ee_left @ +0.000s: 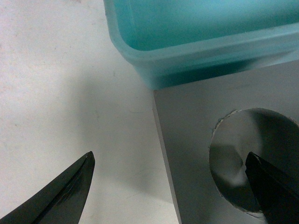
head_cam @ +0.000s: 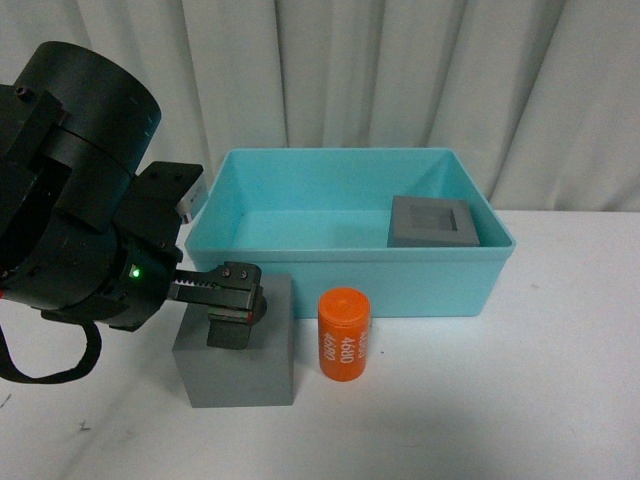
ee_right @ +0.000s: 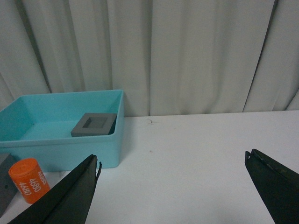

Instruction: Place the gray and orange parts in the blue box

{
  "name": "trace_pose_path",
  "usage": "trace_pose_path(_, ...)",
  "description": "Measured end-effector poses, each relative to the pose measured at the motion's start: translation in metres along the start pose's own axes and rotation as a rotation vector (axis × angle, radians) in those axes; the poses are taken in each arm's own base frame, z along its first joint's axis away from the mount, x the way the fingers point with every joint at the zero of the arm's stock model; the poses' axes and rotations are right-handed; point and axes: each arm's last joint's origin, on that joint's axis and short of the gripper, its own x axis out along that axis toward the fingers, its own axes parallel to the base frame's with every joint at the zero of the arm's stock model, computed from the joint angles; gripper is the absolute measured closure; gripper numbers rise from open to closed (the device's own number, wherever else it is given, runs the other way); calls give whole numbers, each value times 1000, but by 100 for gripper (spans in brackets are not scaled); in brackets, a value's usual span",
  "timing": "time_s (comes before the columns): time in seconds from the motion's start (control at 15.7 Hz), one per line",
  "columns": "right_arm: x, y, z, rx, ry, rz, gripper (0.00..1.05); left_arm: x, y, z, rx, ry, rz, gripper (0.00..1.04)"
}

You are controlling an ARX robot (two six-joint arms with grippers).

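- The gray cube with the square hole (head_cam: 432, 222) sits inside the blue box (head_cam: 400, 285), in its near right corner. So one part is done.
- The gray cube with the round hole (head_cam: 235, 378) stands on the table (head_cam: 520, 400), just in front of the box. It is not lifted yet.
- The orange cylinder (head_cam: 344, 335) stands upright just beside that cube, also outside the box. We think two parts are left.
- We count two gray cubes, one orange cylinder and one box.
- Our left hand (ee_left: 169, 157) is spread wide over the round-hole cube. One finger hovers above the hole and the other hangs outside the cube's edge. It grips nothing.
- Our right hand (ee_right: 171, 157) is spread wide too, holding nothing, over the table.
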Motion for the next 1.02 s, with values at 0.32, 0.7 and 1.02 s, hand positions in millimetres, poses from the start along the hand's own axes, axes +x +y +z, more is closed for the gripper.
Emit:
trace_pose_path(0.32, 0, 0, 0, 0, 0, 0, 6, 4, -10, 1, 3, -3, -1, 7)
trace_pose_path(0.7, 0, 0, 0, 0, 0, 0, 6, 3, -12, 2, 11, 12, 2, 67)
trace_pose_path(1.02, 0, 0, 0, 0, 0, 0, 6, -26, 5, 8, 53, -2, 52, 85)
